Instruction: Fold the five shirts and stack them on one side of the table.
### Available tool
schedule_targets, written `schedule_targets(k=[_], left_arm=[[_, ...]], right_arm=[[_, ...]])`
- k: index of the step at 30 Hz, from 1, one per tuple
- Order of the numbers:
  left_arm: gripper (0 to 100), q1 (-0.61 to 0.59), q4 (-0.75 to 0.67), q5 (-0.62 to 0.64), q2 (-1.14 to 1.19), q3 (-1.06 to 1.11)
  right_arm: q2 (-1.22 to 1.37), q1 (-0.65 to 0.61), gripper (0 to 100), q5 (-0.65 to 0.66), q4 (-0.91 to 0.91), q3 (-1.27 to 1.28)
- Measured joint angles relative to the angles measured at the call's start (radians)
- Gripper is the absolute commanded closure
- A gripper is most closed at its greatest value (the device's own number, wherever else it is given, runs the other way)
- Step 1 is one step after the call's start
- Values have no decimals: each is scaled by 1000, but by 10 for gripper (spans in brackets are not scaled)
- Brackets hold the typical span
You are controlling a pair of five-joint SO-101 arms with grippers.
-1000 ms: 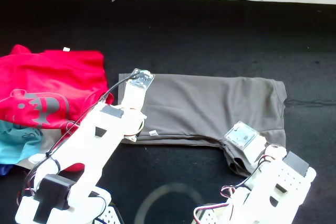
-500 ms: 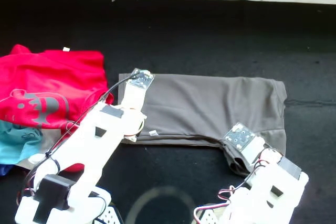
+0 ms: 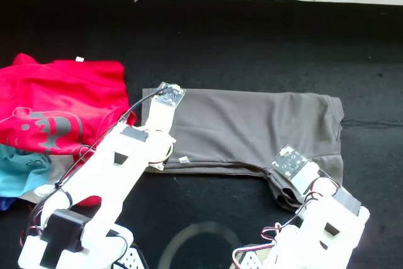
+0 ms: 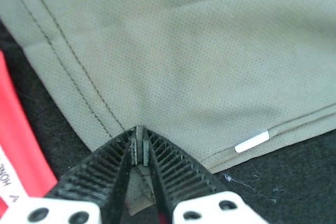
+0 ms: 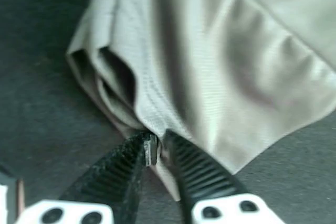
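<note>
Pinching fine-mesh grey shirt (image 3: 252, 127), left hand (image 4: 140, 150) at stitched corner, right hand (image 5: 156, 148) at rumpled fold

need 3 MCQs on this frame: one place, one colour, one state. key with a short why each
1. In the high view, where does the red graphic-print shirt lie relative to the flat grey knit shirt?
A) to its left
B) on top of it
C) to its right

2. What colour is the table surface?
A) white
B) black
C) green

3. What is the state of the left gripper?
A) open, off the cloth
B) shut on the grey shirt's corner
C) shut on the red shirt

Key:
1 A: red lies at the table's left, beside the grey shirt.
2 B: dark surface shows all round the shirts.
3 B: the left wrist view shows the jaws closed on the hemmed grey corner.
</note>
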Motion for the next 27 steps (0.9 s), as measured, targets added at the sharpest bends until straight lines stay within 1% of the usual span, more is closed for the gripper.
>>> schedule_targets(k=[3,9,16,20,27], left_arm=[[992,0,0,0,0,0],[992,0,0,0,0,0],[992,0,0,0,0,0],[992,0,0,0,0,0],[992,0,0,0,0,0]], right_arm=[[0,0,991,-51,-41,-23],[5,-5,992,-124,-57,-146],[41,-86,992,-241,-57,-304],[176,-124,992,-296,-14,-442],[568,-184,992,-400,40,-806]])
